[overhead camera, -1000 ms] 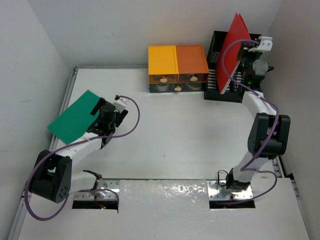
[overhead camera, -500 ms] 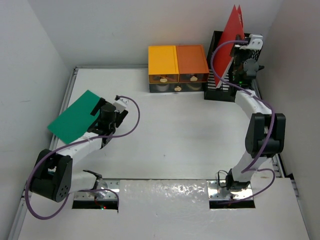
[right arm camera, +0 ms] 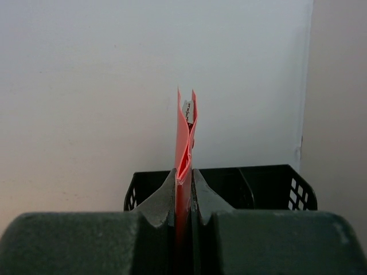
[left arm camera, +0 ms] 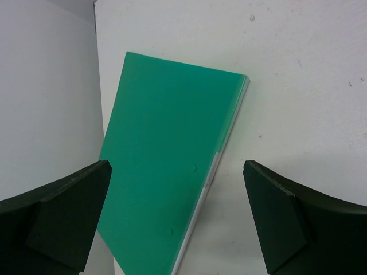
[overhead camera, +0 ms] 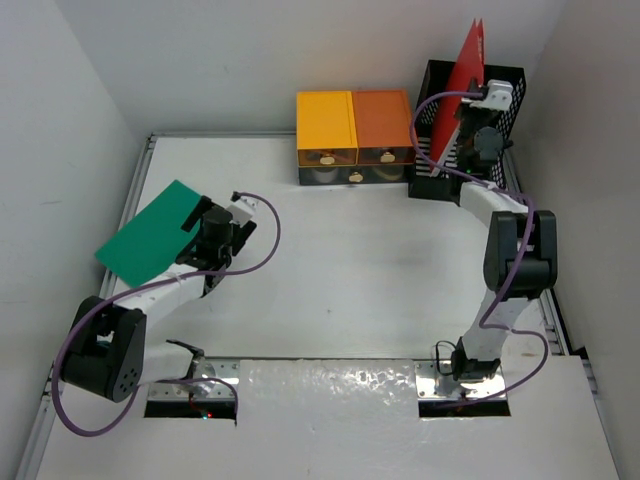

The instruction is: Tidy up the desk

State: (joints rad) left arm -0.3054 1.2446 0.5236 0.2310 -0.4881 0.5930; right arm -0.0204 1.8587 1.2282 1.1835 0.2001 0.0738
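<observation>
On the white desk (overhead camera: 340, 250) a green folder (overhead camera: 150, 232) lies flat at the left edge, also seen as the green folder (left arm camera: 166, 166) from the left wrist. My left gripper (overhead camera: 197, 213) hovers open over its near end; in the wrist view the left gripper (left arm camera: 178, 220) has both fingers spread wide, nothing between them. My right gripper (overhead camera: 476, 92) is shut on a red folder (overhead camera: 465, 70), held upright on edge over the black mesh file rack (overhead camera: 500, 85). From the right wrist, the red folder (right arm camera: 184, 137) rises between the pinched fingers of the right gripper (right arm camera: 183, 183).
An orange-and-yellow drawer unit (overhead camera: 355, 135) stands at the back, left of the rack. The black rack (right arm camera: 246, 186) lies just beyond the right fingers. White walls close in on the left, back and right.
The right gripper has swung the red folder from a slant to nearly upright over the file rack. The left arm and the green folder have not moved.
</observation>
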